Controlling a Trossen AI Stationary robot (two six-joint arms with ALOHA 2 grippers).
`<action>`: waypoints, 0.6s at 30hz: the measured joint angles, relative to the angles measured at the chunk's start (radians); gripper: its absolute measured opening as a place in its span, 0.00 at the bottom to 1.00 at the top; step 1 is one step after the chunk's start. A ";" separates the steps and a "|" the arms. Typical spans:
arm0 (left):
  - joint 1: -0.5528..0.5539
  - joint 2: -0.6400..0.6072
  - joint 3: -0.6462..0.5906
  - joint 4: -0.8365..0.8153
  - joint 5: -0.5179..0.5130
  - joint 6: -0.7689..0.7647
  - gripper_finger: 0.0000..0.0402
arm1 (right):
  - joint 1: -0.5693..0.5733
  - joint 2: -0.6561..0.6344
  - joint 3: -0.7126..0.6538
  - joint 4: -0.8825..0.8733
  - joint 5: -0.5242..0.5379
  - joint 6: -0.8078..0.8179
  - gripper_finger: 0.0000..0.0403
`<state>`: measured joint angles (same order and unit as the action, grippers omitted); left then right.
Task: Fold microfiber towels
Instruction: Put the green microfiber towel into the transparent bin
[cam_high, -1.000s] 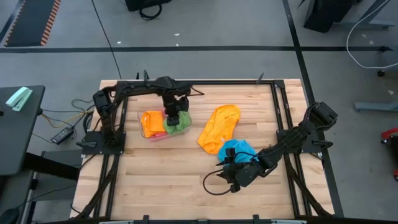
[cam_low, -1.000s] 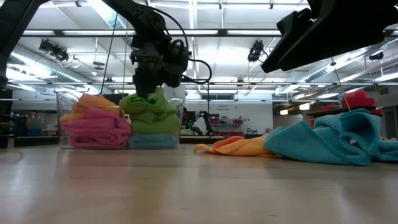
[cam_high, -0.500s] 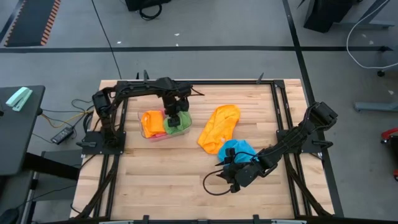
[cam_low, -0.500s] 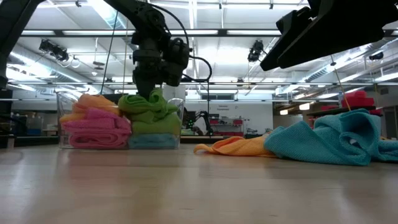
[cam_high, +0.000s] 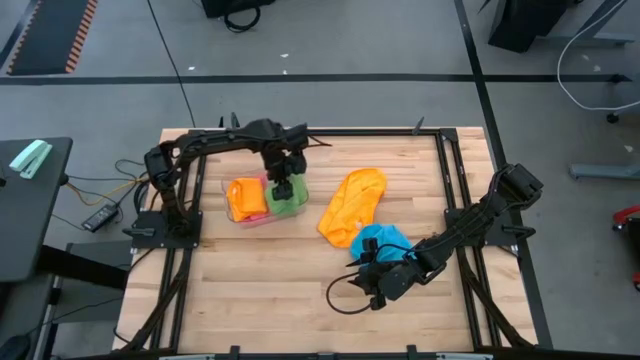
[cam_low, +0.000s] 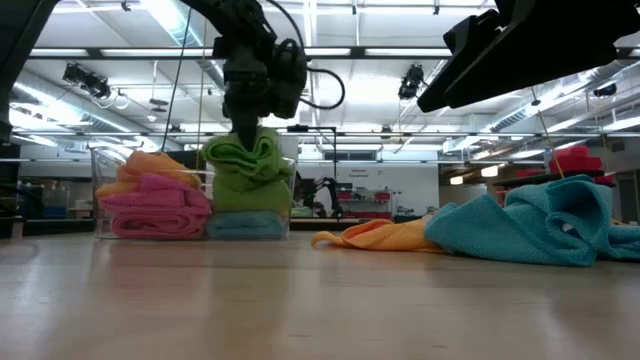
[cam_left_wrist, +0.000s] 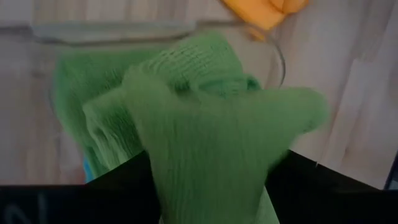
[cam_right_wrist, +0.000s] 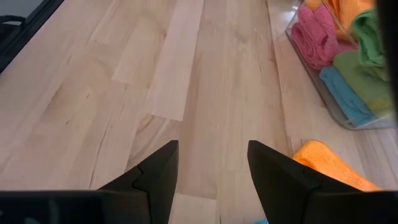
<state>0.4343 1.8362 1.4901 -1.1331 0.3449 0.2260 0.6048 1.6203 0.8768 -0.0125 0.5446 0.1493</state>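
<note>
- The left pincer (cam_low: 246, 128) is hanging right over the clear tub (cam_low: 103, 166), its tip touching the bunched top of the green towel (cam_low: 248, 165); green cloth is filling the left wrist view, and I cannot tell whether the pincer is gripping it or spread.
- The green towel is sitting on a folded blue towel (cam_low: 240, 226) inside the tub, beside the folded pink towel (cam_low: 150, 205) and orange towel (cam_high: 243, 195).
- The right pincer (cam_right_wrist: 211, 149) is waiting spread and empty well above the bare desk (cam_right_wrist: 124, 93), near the front.
- A loose orange towel (cam_high: 352, 203) and a loose blue towel (cam_high: 380, 240) are lying crumpled on the desk, touching each other.
- These cloths are looking light, soft and floppy, so they are likely sagging from any hold; taking a corner or hem looks best.
- No readable brand, label or writing is showing.
</note>
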 joint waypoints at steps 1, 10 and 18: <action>0.000 0.000 0.002 0.006 0.000 -0.001 0.61 | 0.000 0.000 0.000 0.001 0.000 0.001 0.50; 0.011 0.014 0.003 0.023 -0.035 -0.023 0.64 | 0.000 0.000 0.000 0.001 0.000 0.001 0.50; 0.017 0.014 0.003 0.026 -0.038 -0.027 0.81 | 0.000 0.000 0.000 0.001 0.000 0.001 0.50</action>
<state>0.4516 1.8500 1.4929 -1.1070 0.3070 0.1992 0.6048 1.6203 0.8768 -0.0117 0.5446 0.1501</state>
